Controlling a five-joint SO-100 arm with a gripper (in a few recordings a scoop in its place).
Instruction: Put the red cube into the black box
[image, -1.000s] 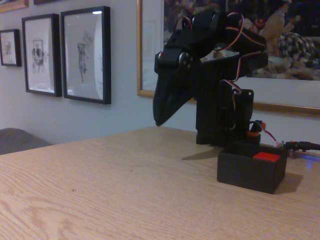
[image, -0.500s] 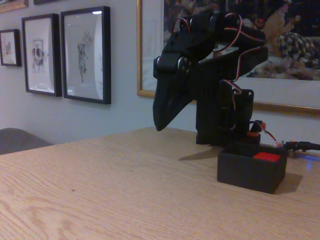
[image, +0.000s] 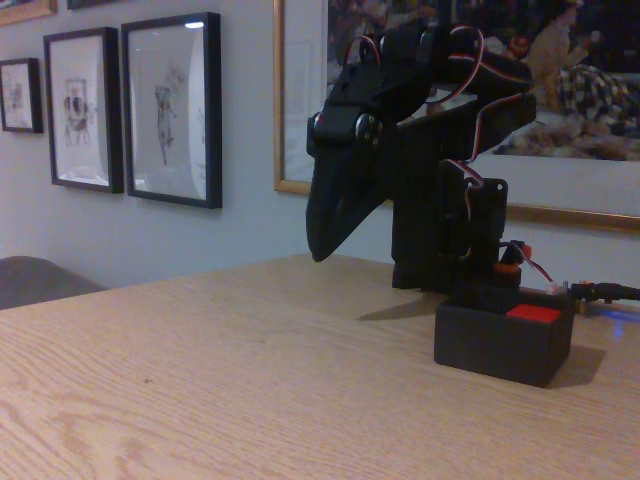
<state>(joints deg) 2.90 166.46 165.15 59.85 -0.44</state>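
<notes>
Nothing on my feed has shifted in the last half second; over the full second the claw (image: 318, 250) only dipped a touch lower.

Nearest to my camera is the bare wooden table (image: 200, 370), open in front of and beneath the claw. Further back and off to the claw's right in the fixed view sits the black box (image: 503, 343), well apart from the fingertips and lower than them. The red cube (image: 533, 313) rests inside it, its top face showing just above the rim toward the box's right side. I judge the task done.

The claw hangs tip-down above the table, carrying nothing; its fingers look pressed together into one dark wedge, though the dim light leaves me unsure of a slight gap.

If I had to lift the cube again, I'd expect it to be light, rigid and matte enough not to slip; I'd pinch two opposite flat faces from above, minding the box walls.

Behind the claw stand the arm's base (image: 440, 230) and, furthest, framed pictures (image: 170, 105) on the wall.
</notes>
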